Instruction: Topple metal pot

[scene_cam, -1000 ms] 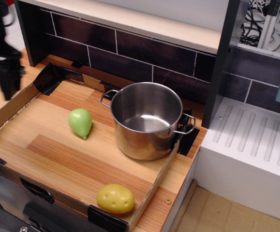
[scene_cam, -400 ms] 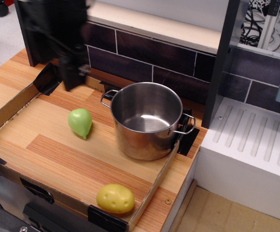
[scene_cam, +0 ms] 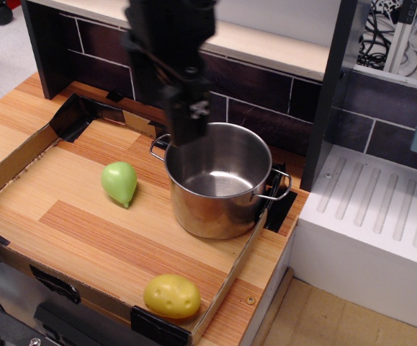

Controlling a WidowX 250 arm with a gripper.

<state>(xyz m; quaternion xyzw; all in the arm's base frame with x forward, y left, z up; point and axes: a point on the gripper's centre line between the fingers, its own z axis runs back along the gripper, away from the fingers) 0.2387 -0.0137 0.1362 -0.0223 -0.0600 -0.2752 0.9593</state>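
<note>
The metal pot (scene_cam: 209, 213) stands upright at the back right of the wooden tray, its open mouth facing up and its wire loop handles at the left and right. It is empty inside. My gripper (scene_cam: 189, 138) is a dark, motion-blurred shape hanging over the pot's back left rim, next to the left handle. Its tips are at about rim height. The blur hides whether the fingers are open or shut, and whether they touch the rim.
A green toy pear (scene_cam: 119, 182) lies left of the pot. A yellow toy potato (scene_cam: 171, 295) lies at the tray's front edge. A low cardboard rim (scene_cam: 10, 167) borders the tray. A dark tiled wall (scene_cam: 258, 83) stands behind and a white drainer (scene_cam: 381, 216) at the right.
My gripper has swept from the far left edge across the back of the tray to the pot's back left rim. The pot and both toys have not moved.
</note>
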